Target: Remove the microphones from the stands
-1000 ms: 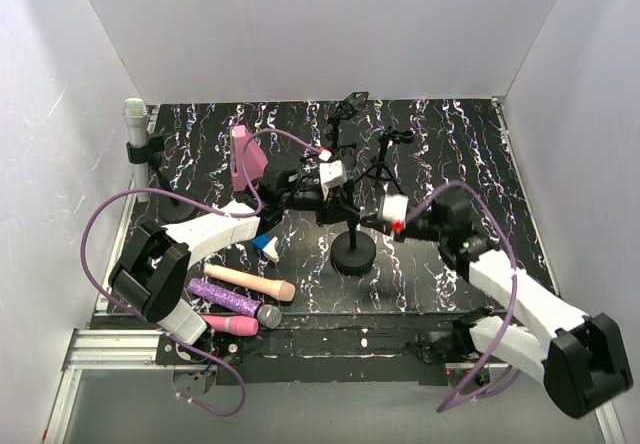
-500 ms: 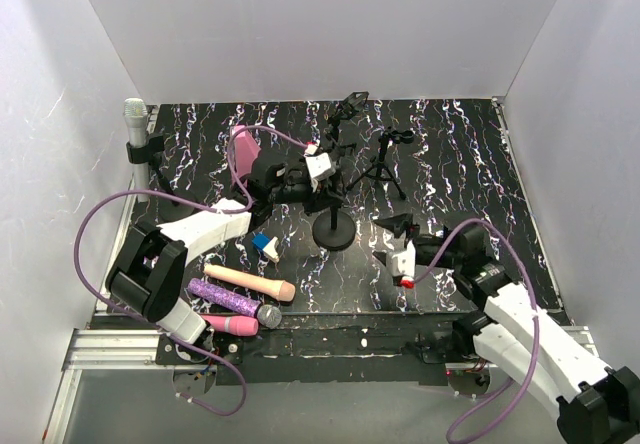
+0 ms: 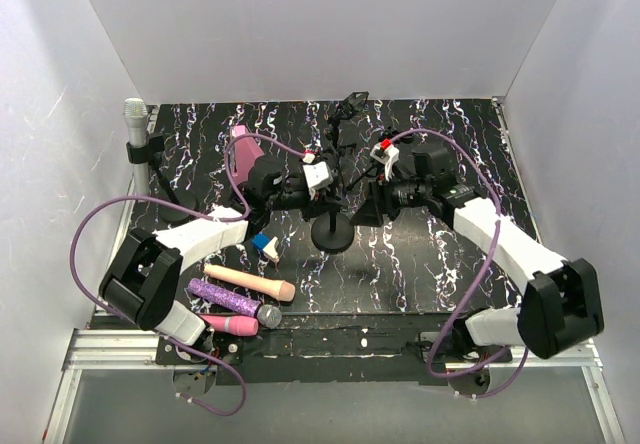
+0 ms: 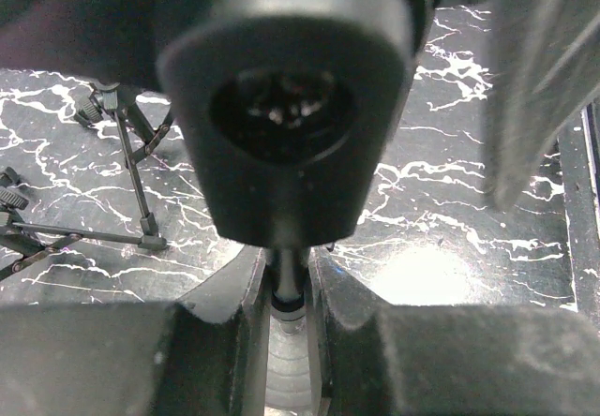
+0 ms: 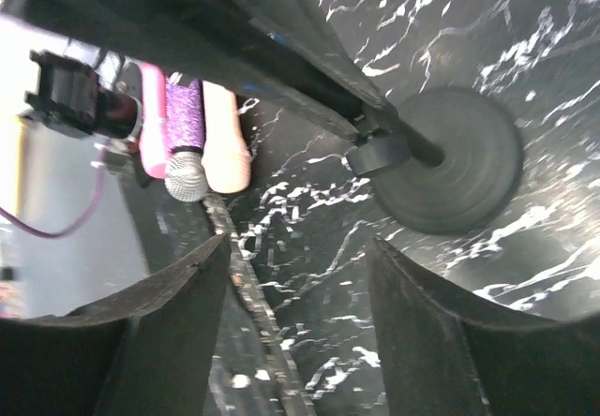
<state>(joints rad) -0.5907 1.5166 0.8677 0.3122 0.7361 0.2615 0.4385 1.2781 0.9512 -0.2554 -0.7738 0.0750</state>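
Note:
A black stand with a round base (image 3: 333, 232) is at the table's middle. My left gripper (image 3: 325, 186) is shut on its thin pole (image 4: 286, 280), just under a black holder (image 4: 286, 107) seen end-on. Whether a microphone sits in that holder I cannot tell. My right gripper (image 3: 372, 207) hangs open just right of the stand with nothing between its fingers. The right wrist view has the base (image 5: 450, 158) and the slanting pole beyond the open gripper (image 5: 298, 247). A silver-headed microphone (image 3: 135, 119) is clipped upright in another stand at the far left.
Peach (image 3: 250, 282), purple glitter (image 3: 225, 296) and pink (image 3: 228, 322) microphones lie at the front left. A small tripod (image 3: 385, 164) and a phone holder (image 3: 352, 104) stand behind the middle. A pink object (image 3: 243, 154) is behind my left arm. White walls enclose the table.
My right gripper opened, dropped back toward the front right, then swung up beside the stand. The stand's base shifted back and left. My left gripper kept its hold.

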